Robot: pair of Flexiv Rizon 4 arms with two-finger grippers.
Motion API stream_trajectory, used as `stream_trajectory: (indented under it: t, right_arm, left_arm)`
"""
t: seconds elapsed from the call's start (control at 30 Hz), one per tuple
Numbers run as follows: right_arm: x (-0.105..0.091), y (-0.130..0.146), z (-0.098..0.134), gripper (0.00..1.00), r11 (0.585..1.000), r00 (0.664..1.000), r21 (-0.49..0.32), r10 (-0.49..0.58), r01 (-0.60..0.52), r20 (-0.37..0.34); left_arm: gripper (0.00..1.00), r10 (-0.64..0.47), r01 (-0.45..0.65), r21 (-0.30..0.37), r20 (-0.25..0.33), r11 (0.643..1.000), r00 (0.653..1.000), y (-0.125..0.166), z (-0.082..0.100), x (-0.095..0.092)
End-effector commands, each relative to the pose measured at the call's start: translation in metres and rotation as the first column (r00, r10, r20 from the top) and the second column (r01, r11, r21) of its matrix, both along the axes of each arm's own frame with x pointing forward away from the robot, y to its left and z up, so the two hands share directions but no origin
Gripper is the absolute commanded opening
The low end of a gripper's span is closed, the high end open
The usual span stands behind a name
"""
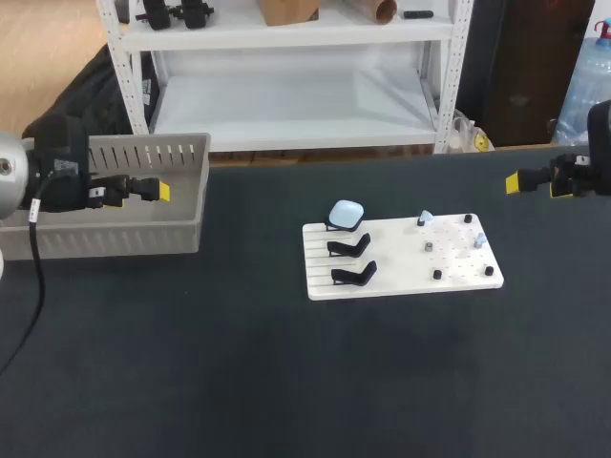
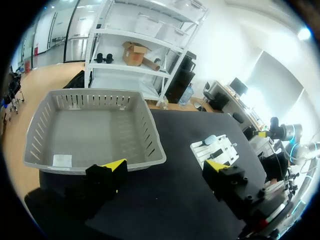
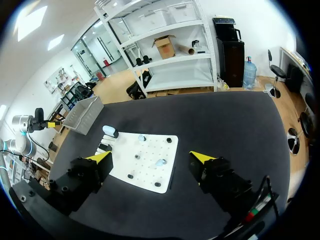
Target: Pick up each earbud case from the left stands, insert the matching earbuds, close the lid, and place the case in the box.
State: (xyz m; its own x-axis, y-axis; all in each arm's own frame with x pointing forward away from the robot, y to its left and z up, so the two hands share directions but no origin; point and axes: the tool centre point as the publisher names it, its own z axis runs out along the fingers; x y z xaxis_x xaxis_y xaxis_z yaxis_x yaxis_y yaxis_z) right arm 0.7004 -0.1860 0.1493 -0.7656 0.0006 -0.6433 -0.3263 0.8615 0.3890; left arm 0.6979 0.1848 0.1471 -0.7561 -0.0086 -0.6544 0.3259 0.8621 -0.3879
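box (image 1: 115,235) left of board (image 1: 401,272), case (image 1: 346,213) on rearmost of three stands (image 1: 349,246)

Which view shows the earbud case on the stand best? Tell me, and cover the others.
Head view: the light blue earbud case sits plainly on the far stand of the white board. Both wrist views show it only as a small pale shape, far off.

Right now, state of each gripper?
Left gripper: jaws open, holding nothing.
Right gripper: jaws open, holding nothing.
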Motion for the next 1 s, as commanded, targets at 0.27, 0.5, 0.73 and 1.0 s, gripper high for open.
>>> stream_trajectory:
  t: [0.27,0.5,0.73,1.0]
  right_arm:
    - [0.0003,-0.0004,0.0003,1.00,1.000,1.000,-0.001,0.001,-0.001,-0.001]
    - [0.0003,-0.0004,0.0003,1.00,1.000,1.000,-0.001,0.001,-0.001,-0.001]
    - [0.0003,-0.0004,0.0003,1.00,1.000,1.000,-0.001,0.001,-0.001,-0.001]
    - [0.0003,-0.0004,0.0003,1.00,1.000,1.000,-0.001,0.001,-0.001,-0.001]
  left_arm:
    - [1.00,0.000,0.000,0.004,-0.005,1.000,1.000,-0.0001,0.0009,0.0008]
    - [1.00,0.000,0.000,0.004,-0.005,1.000,1.000,-0.0001,0.0009,0.0008]
    - [1.00,0.000,0.000,0.004,-0.005,1.000,1.000,-0.0001,0.0009,0.0008]
    - [1.00,-0.015,0.014,0.021,0.015,1.000,1.000,-0.0021,0.0040,0.0021]
